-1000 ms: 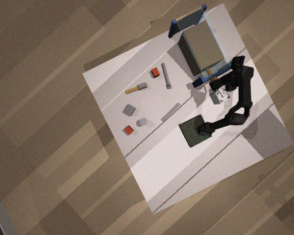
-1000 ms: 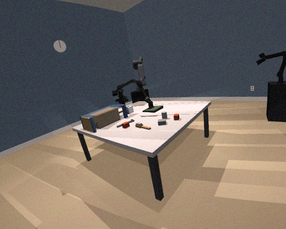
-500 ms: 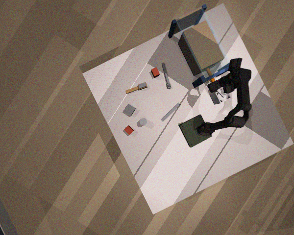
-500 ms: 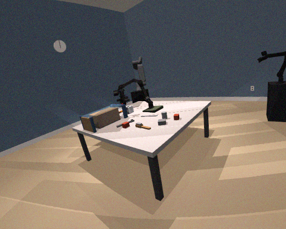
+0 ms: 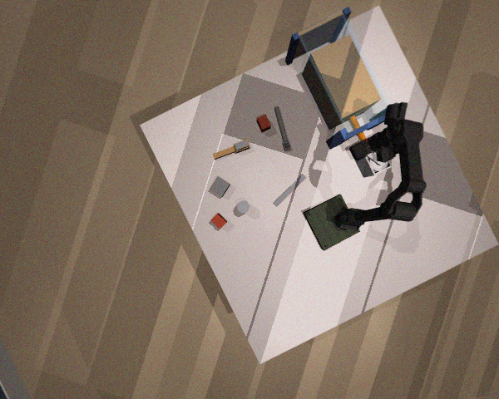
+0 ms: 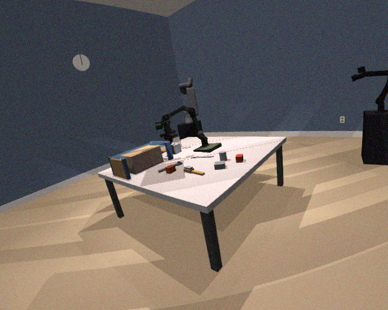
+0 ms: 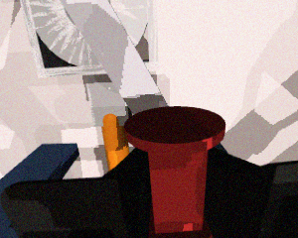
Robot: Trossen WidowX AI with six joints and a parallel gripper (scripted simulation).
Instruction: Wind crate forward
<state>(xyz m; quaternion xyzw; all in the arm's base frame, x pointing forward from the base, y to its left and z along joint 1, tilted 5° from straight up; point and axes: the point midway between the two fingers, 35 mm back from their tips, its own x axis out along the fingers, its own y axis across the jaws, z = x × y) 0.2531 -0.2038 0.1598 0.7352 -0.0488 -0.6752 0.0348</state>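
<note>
My gripper (image 5: 367, 144) (image 6: 168, 139) (image 7: 166, 143) is shut on the red knob (image 7: 175, 126) of the winch handle. The handle's grey arm (image 7: 106, 37) runs over the winch (image 5: 363, 165) (image 6: 176, 148) (image 7: 45, 66); its key and the round hole are hidden. The tan crate (image 5: 366, 86) (image 6: 143, 158) lies in the clear-panelled cubby and looks flat and level. Its front is close behind the blue frame (image 5: 338, 140) (image 6: 171, 150) (image 7: 30, 171) at the mouth; whether they touch I cannot tell. The orange strap (image 5: 358, 127) (image 7: 110, 136) runs out under the frame's beam.
A dark bar tool (image 5: 281, 126), a wooden-handled brush (image 5: 224, 151), a flat grey strip (image 5: 289, 190), a grey block (image 5: 219, 187), a grey cylinder (image 5: 242, 208) and red blocks (image 5: 264, 122) (image 5: 218, 221) lie left of the winch. The arm stands on a green base plate (image 5: 323, 232).
</note>
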